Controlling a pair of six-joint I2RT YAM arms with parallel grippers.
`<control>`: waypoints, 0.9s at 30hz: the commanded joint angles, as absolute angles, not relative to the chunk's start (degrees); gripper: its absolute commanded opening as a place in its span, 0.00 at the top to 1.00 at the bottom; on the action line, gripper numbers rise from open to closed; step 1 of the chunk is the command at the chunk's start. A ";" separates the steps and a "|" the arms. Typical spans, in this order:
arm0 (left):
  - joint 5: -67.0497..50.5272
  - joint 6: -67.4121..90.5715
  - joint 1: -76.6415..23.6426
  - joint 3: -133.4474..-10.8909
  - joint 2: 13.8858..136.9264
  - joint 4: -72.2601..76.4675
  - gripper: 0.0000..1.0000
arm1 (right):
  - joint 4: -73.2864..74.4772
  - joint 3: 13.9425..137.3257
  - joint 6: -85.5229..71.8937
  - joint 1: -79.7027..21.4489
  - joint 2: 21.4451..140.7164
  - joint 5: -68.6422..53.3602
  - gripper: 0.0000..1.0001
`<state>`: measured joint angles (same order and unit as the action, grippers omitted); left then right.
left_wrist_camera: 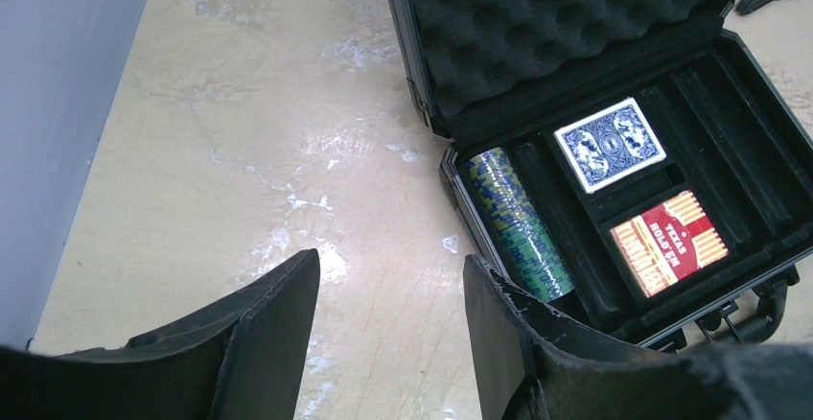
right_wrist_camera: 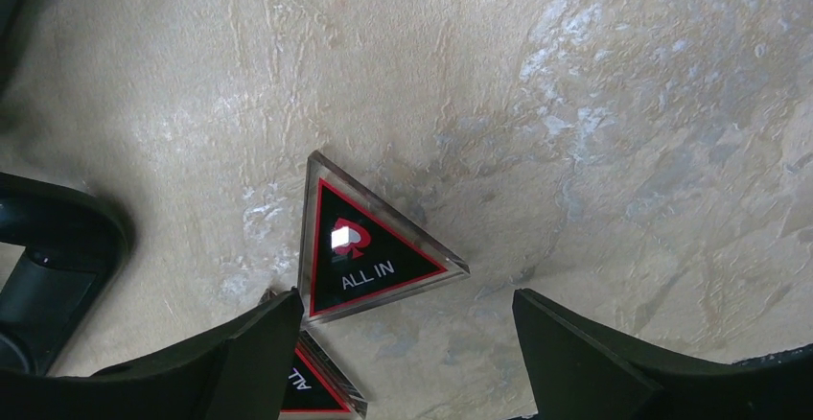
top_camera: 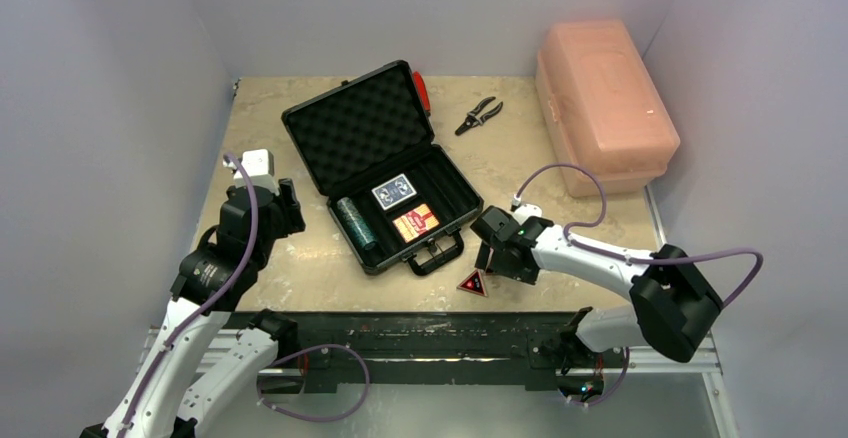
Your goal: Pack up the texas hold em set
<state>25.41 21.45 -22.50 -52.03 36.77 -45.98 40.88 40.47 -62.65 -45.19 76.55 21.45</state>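
The black briefcase (top_camera: pixel 350 128) lies open mid-table, foam lid tilted back. Inside are a teal chip roll (top_camera: pixel 354 221), a blue card deck (top_camera: pixel 394 192) and an orange-red deck (top_camera: pixel 415 223); the left wrist view shows the roll (left_wrist_camera: pixel 519 223), blue deck (left_wrist_camera: pixel 610 143) and orange-red deck (left_wrist_camera: pixel 669 242). One red-black triangle (top_camera: pixel 473 283) lies on the table before the case's handle. The right wrist view shows an "ALL IN" triangle (right_wrist_camera: pixel 360 245) and a second triangle (right_wrist_camera: pixel 314 384) partly under a finger. My right gripper (right_wrist_camera: pixel 407 329) is open just above them. My left gripper (left_wrist_camera: pixel 391 291) is open and empty left of the case.
A large pink plastic box (top_camera: pixel 603 104) stands at the back right. Pliers (top_camera: pixel 479 115) lie behind the case, and a red-handled tool (top_camera: pixel 423 91) peeks out behind the lid. The table's front edge is close to the triangles.
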 commanded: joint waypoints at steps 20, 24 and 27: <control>26.37 21.53 -21.97 -54.05 36.46 -45.72 0.44 | 38.54 42.57 -63.72 -42.54 77.07 22.08 0.05; 26.37 21.53 -21.97 -54.05 36.38 -45.65 0.44 | 37.72 42.45 -63.45 -42.25 76.62 21.35 0.04; 26.37 21.53 -21.97 -54.05 36.39 -45.79 0.44 | 36.95 42.37 -63.40 -42.23 75.41 20.93 0.04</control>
<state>25.65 21.45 -22.50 -52.03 36.73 -46.00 38.39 41.12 -62.61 -42.63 77.60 21.21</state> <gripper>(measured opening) 0.563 0.958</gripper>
